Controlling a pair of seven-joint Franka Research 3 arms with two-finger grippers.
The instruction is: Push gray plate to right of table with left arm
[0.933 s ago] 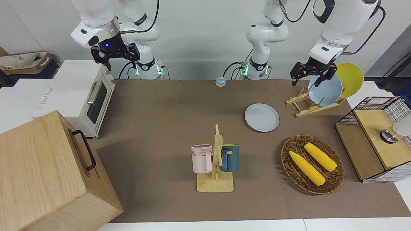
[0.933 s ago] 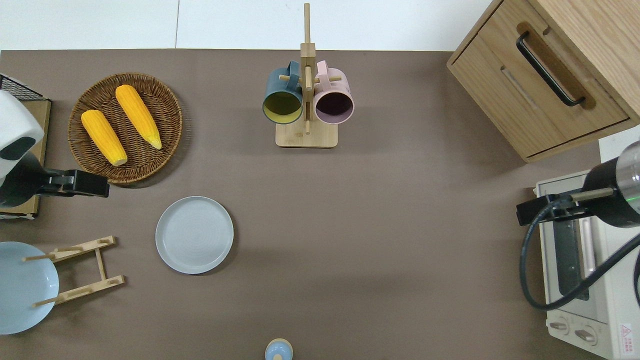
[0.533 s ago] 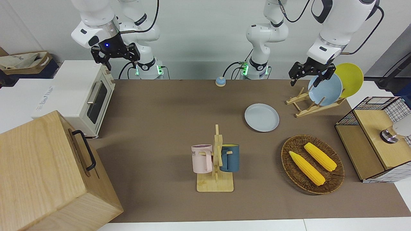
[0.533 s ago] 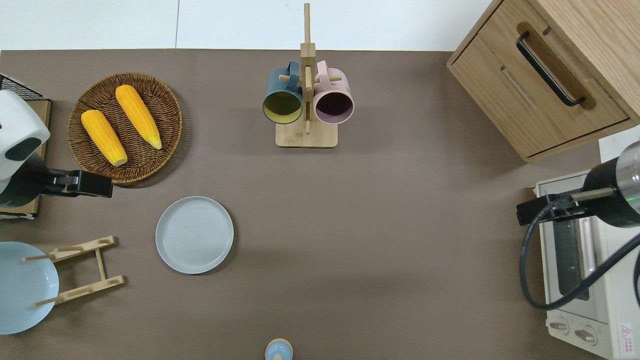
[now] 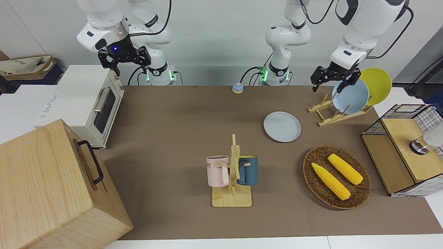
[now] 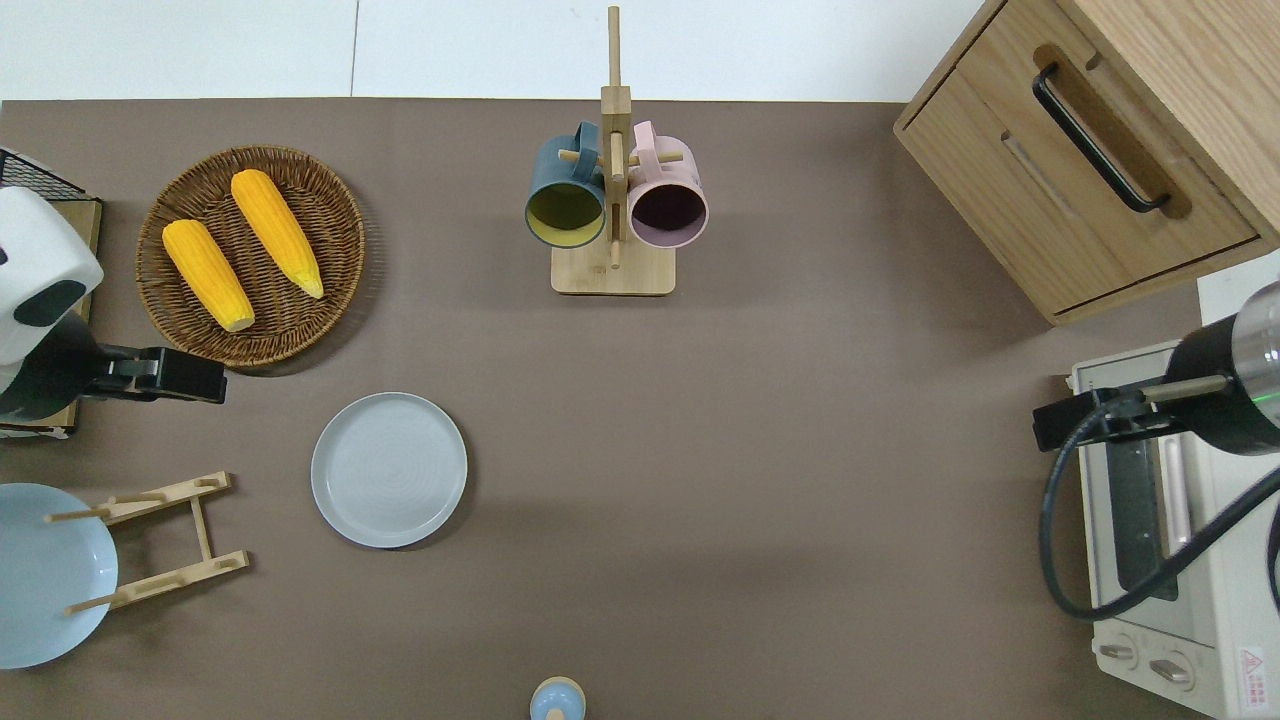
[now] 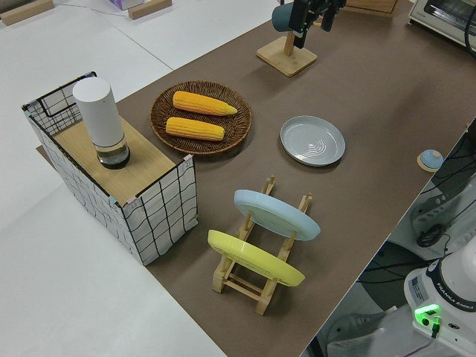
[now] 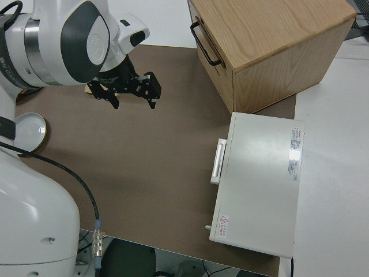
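The round, shallow pale gray plate (image 5: 282, 126) (image 6: 388, 469) (image 7: 312, 140) lies flat on the long table with the matte brown cover (image 5: 180, 114) (image 6: 760, 420), toward the left arm's end. Nothing touches it. It sits nearer to the robots than the round woven wicker basket (image 5: 336, 176) (image 6: 250, 256) holding two yellow corn cobs (image 5: 330, 181), and beside the slatted wooden plate rack (image 5: 337, 112) (image 6: 160, 540), which carries an upright sky-blue plate (image 5: 350, 96) and a yellow plate (image 5: 377, 85).

The left arm's black two-finger gripper (image 5: 331, 83) (image 6: 185, 375) is up in the air, fingers spread with a clear gap between them and holding nothing. In the overhead view it is over bare table cover between the basket and the rack, apart from the gray plate, toward the left arm's end of the table from it.

The right arm is parked; its black gripper (image 5: 124, 60) (image 8: 131, 91) has its fingers apart and is empty.

Other items noted: a wooden mug stand (image 5: 232, 193) (image 6: 612, 265) with a pink mug (image 5: 218, 171) and a dark blue mug (image 5: 247, 170) hung on it, farther from the robots than the gray plate; a small blue-topped bell (image 5: 237, 88) (image 6: 557, 699) at the table edge nearest the robots; a white toaster oven (image 5: 86, 103) and a light wooden cabinet with a black handle (image 5: 52, 186) at the right arm's end; a wire-grid stand with a wooden top (image 5: 405, 148) bearing a white cylinder (image 7: 99, 119) at the left arm's end.
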